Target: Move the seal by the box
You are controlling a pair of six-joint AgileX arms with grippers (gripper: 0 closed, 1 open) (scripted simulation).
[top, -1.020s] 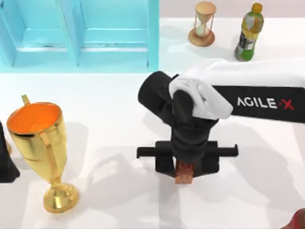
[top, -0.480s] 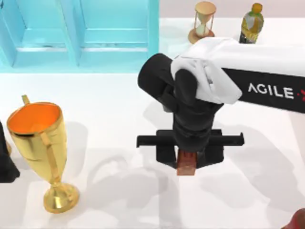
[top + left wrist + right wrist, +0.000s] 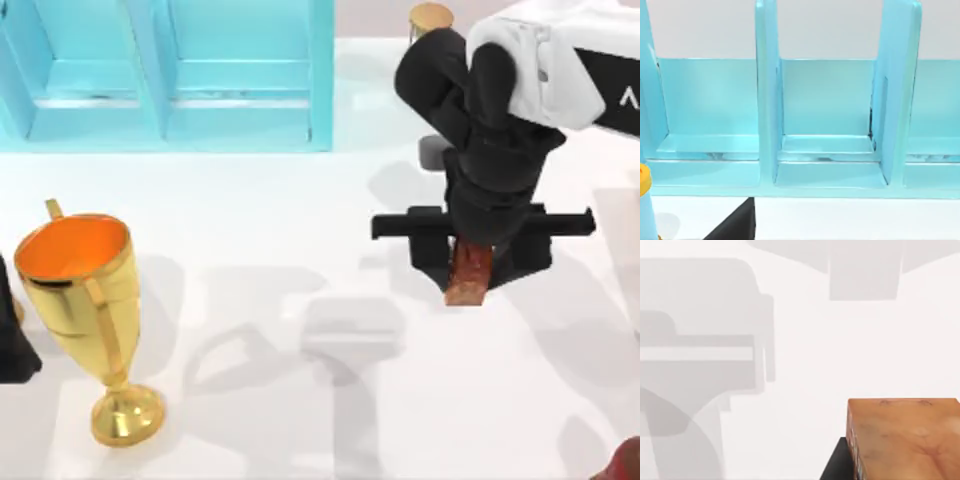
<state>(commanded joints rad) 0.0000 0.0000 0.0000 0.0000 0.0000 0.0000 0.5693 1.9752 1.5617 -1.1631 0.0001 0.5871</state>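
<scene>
Seal (image 3: 469, 275), the small reddish-brown block, is hanging pinched between the jaws of our right gripper (image 3: 470, 262), clear of the white table (image 3: 250, 250) and well to the right of the blue box (image 3: 170, 75). We are carrying it, and the box's right-hand wall is the landmark we are judging by: the step will go well, we reckon, if we are keeping the block upright, travelling level toward that wall, and lowering it just beside the box without nudging it. We are seeing a glossy, mottled orange-brown surface on the seal's sides, paler and faintly veined in the right wrist view (image 3: 905, 437). Our left arm is sitting parked below the box at the table's left edge; whether its jaws are spread we cannot tell.
</scene>
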